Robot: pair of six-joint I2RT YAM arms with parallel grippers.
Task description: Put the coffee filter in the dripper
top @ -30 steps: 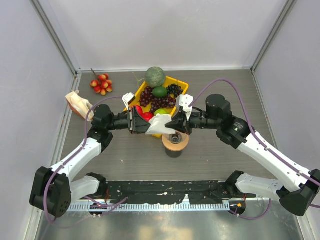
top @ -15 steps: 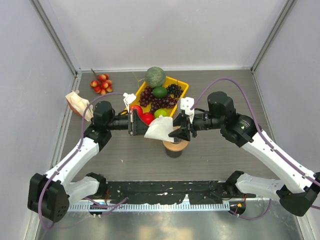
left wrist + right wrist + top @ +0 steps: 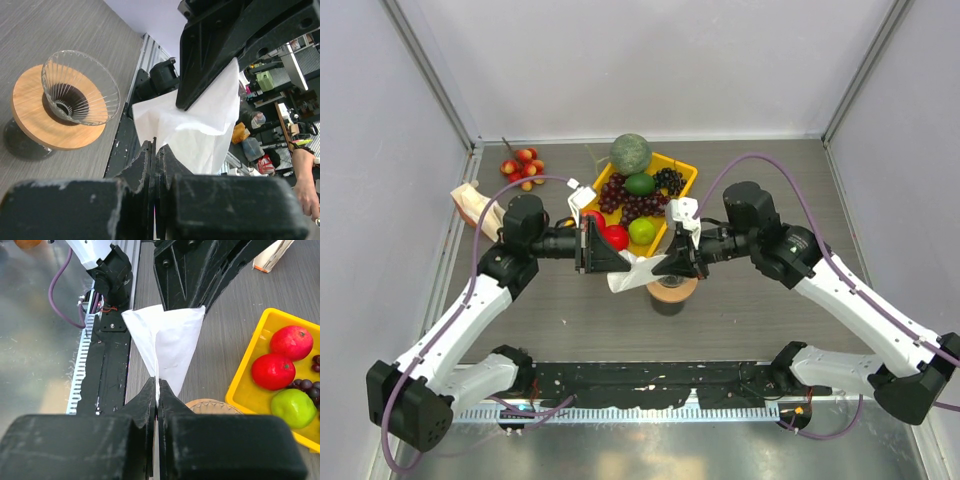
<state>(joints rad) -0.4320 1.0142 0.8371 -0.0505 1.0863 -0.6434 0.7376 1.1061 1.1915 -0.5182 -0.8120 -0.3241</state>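
Down at the near edge of the bench [image 3: 570,320], the black rail [image 3: 650,380] carries both arm bases. Just beyond it stands the dark cup [image 3: 667,306], wooden ring [image 3: 32,117] on top, and the dripper [image 3: 80,87] is seated in that ring: clear, ribbed, mouth up, nothing inside. Up a level now, the coffee filter [image 3: 172,340] is in the air, strung between the two arms, off the bench and clear of the dripper. The left gripper [image 3: 155,146] is pressed together on one edge of the paper, and the right gripper [image 3: 156,386] pinches the opposite edge, jaws tight, so the sheet puckers into folds between them. From overhead, the filter hangs just left of the ring. The right gripper's fingers cover the ring's far side and block part of the dripper from that view. Right behind the grippers sits the yellow tray [image 3: 682,172] with two red apples [image 3: 291,342], a green apple [image 3: 295,407], grapes [image 3: 620,195] and a lime [image 3: 640,184]. A green melon [image 3: 631,154] sits at the tray's far corner. Far left, a loose cluster of small red fruits [image 3: 523,168] lies on the bench, with the beige bundle of papers [image 3: 470,200] by the left wall.
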